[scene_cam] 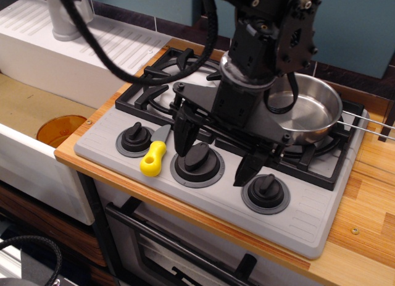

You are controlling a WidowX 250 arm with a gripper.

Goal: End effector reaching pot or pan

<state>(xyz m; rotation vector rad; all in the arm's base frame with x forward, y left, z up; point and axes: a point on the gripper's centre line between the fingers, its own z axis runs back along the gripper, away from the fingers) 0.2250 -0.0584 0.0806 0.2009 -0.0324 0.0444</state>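
The black gripper [217, 155] hangs over the front of the toy stove, its two pointed fingers spread wide and empty above the middle knob [197, 161]. Its bulky black wrist and thick cables rise above it. The shiny steel saucepan [307, 107] sits on the right burner grate, behind and to the right of the gripper, partly hidden by the wrist. Its thin wire handle [367, 121] points right. The gripper is not touching the pan.
A yellow-handled utensil [154, 156] lies between the left knob [135, 138] and the middle knob. A right knob [266, 189] sits at the front. A round orange dish [60, 129] lies in the sink on the left. A white drainer stands at the back left.
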